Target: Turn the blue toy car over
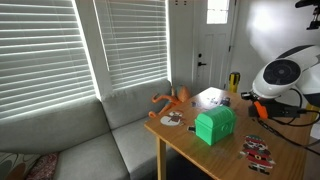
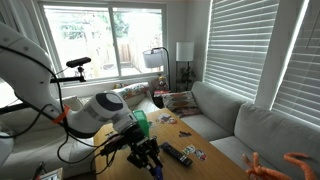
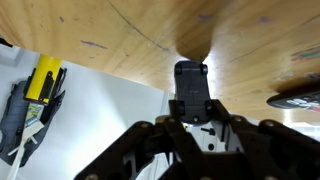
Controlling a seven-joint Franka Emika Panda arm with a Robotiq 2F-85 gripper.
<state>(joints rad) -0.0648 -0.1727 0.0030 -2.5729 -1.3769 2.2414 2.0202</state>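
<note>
Jaws: the gripper enters from the bottom of the wrist view, its fingers drawn in narrow on either side of the near end of the blue toy car. The pads press it. The car sits between and just ahead of the fingertips, centred on the closing line. Its long axis runs straight away from the wrist, so the jaws are closed across its width. It is held above the wooden table, close to the table edge, which runs on the jaws' left. We judge the grasp stage is done and the car is not yet turned over. The flip will need a turn end over end, by tilting the wrist. Further out, a black remote control lies to the right of the jaws, and a yellow and black object lies off the table to their left. Container: the green box stands well apart from the jaws and looks closed, so we cannot see its contents.
</note>
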